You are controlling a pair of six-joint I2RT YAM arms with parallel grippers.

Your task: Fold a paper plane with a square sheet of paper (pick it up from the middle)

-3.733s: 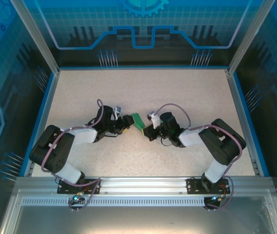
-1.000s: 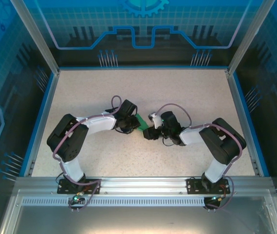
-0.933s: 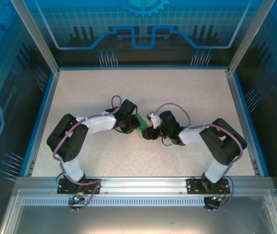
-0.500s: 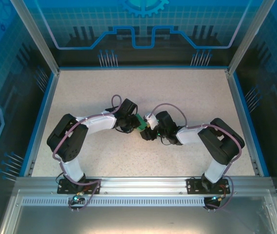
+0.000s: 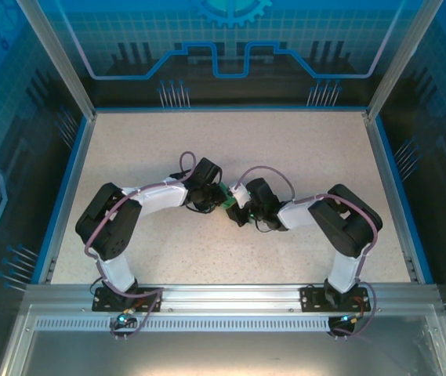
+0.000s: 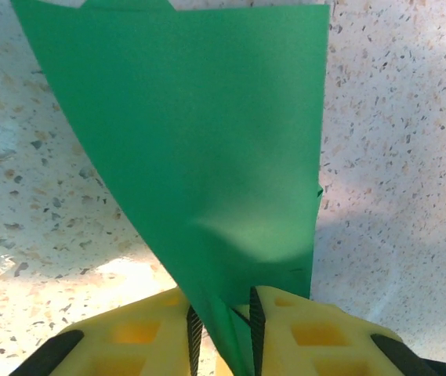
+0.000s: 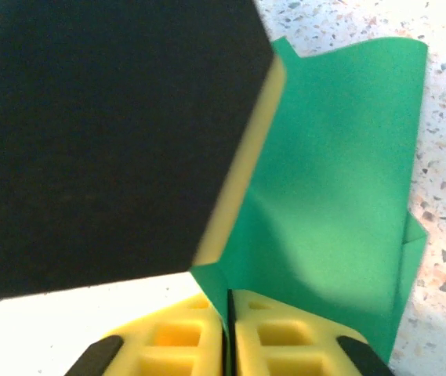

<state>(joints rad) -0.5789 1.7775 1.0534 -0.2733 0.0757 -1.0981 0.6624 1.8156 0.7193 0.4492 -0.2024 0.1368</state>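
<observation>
The bright-green sheet of paper (image 5: 226,197), folded into layers, hangs between both grippers at the table's middle. In the left wrist view the paper (image 6: 207,141) fans out wide above the table and narrows into my left gripper (image 6: 221,329), whose black pads stand apart around its folded lower edge. In the right wrist view the paper (image 7: 340,180) stands upright, and my right gripper (image 7: 229,329) is shut tight on its lower corner. The left gripper's dark finger (image 7: 113,133) looms close at the upper left. From above, the left gripper (image 5: 216,196) and right gripper (image 5: 237,205) nearly touch.
The speckled table (image 5: 230,141) is ringed by a blue border (image 5: 72,188) and metal frame posts (image 5: 58,63). Both arms bend inward from their bases (image 5: 128,296) at the near edge.
The right gripper has stayed close to the left gripper and shut on the paper's corner. The left arm has moved right, its gripper still part open around the paper.
</observation>
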